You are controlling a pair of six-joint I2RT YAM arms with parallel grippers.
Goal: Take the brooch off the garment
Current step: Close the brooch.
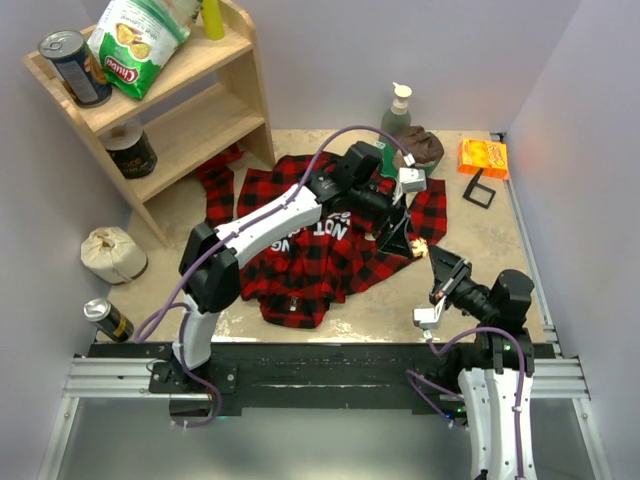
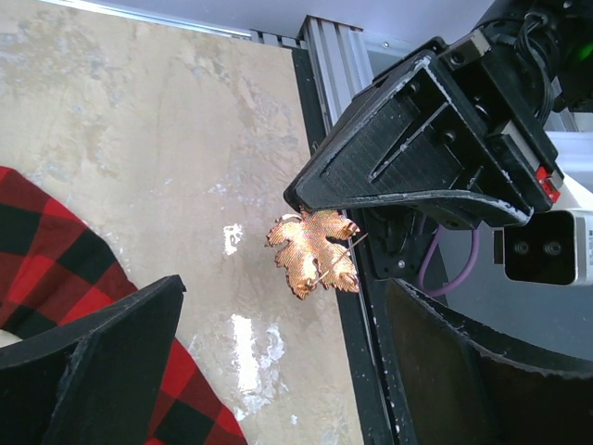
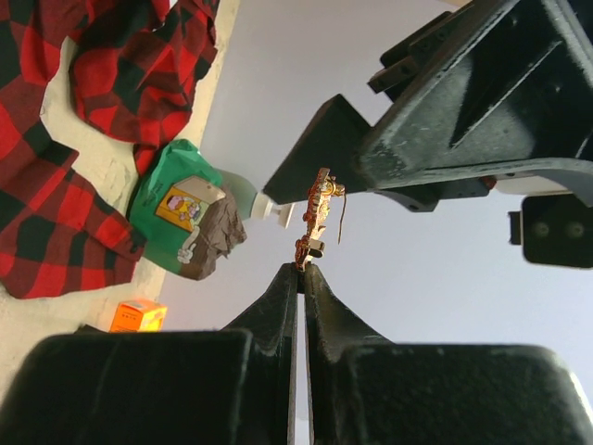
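The brooch [image 1: 421, 247] is a small gold leaf, held off the garment just past its right edge. My right gripper [image 1: 430, 262] is shut on it. In the right wrist view the shut fingertips [image 3: 303, 271] pinch the brooch [image 3: 317, 211] by its lower end. In the left wrist view the leaf [image 2: 313, 250] hangs from the right gripper's black tip above bare table. My left gripper [image 1: 396, 236] is open and empty, beside the brooch; its fingers [image 2: 93, 362] straddle the table beside the plaid. The red-and-black plaid garment [image 1: 300, 250] lies spread mid-table, and also shows in the wrist views [image 2: 37, 250] [image 3: 56, 185].
A wooden shelf [image 1: 170, 110] with a can, a chips bag and a dark jar stands back left. A soap bottle [image 1: 397, 105], a brown cloth lump [image 1: 420, 145], an orange box [image 1: 483, 157] and a black square frame [image 1: 479, 190] sit at the back right. A white roll [image 1: 112, 254] and a can [image 1: 107, 318] are at the left.
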